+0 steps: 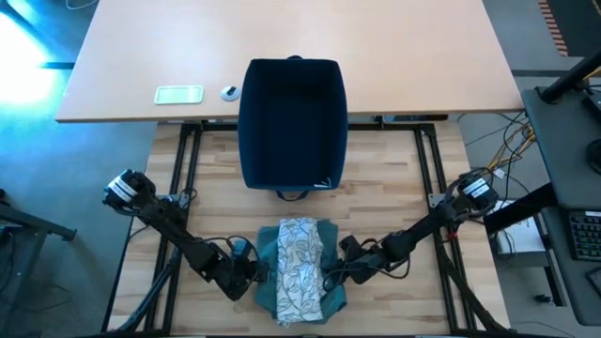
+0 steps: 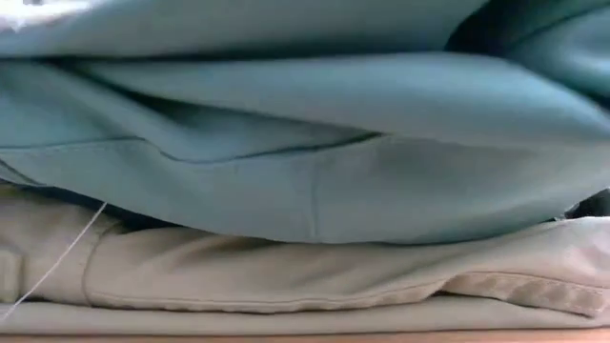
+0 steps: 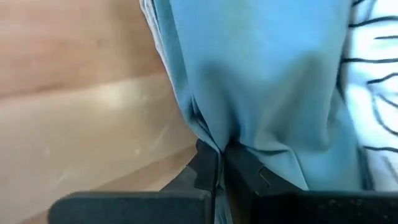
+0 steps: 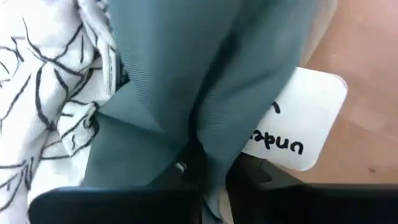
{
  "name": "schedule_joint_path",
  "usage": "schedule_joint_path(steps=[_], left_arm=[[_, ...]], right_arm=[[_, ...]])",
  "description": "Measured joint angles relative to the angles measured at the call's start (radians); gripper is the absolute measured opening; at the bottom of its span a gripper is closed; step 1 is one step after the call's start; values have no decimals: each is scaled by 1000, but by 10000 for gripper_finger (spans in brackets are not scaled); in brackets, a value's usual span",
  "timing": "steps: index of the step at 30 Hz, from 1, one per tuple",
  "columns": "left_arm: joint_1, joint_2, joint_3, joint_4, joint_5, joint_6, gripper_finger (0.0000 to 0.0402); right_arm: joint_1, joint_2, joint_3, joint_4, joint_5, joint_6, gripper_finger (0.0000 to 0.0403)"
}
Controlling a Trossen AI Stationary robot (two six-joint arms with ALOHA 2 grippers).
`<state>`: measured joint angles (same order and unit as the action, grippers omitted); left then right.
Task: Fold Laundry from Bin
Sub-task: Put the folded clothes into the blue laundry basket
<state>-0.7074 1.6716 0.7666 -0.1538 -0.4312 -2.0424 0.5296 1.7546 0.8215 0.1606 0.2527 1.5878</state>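
Note:
The navy bin stands at the table's far middle, and its inside looks dark. Near the front edge lies a stack of laundry: a grey-white patterned garment on top of a teal garment. In the low view the teal garment rests on a tan one. My left gripper is at the stack's left side, shut on teal cloth. My right gripper is at the stack's right side, also shut on teal cloth. My left gripper pinches a bunched fold of the teal garment's left side between its two fingers. It comes slanting down from the table's left. Creases run from the pinch into the cloth, which stays on the stack. My right gripper pinches a fold of the teal garment's right side between its two fingers. It comes slanting down from the table's right. The cloth gathers into a crease at the pinch, beside the patterned garment.
A white handwritten label lies on the wooden table beside the stack's right side. On the far desk sit a flat pale device and a small round object. Bare wood lies between bin and stack.

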Motion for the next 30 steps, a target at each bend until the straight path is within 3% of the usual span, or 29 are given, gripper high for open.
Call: schedule_joint_path(steps=[5, 12, 22, 30], left_arm=[[10, -32, 38, -15, -47, 36, 0], [25, -33, 197, -151, -73, 135, 0], [87, -36, 369, -243, -46, 295, 0], [91, -47, 646, -574, 14, 406, 0]], right_arm=[[-18, -69, 63, -195, -57, -48, 29], [-40, -135, 248, -538, -79, -152, 29], [-88, -135, 483, -803, -105, -280, 30], [-94, -148, 670, -936, -100, -358, 31]])
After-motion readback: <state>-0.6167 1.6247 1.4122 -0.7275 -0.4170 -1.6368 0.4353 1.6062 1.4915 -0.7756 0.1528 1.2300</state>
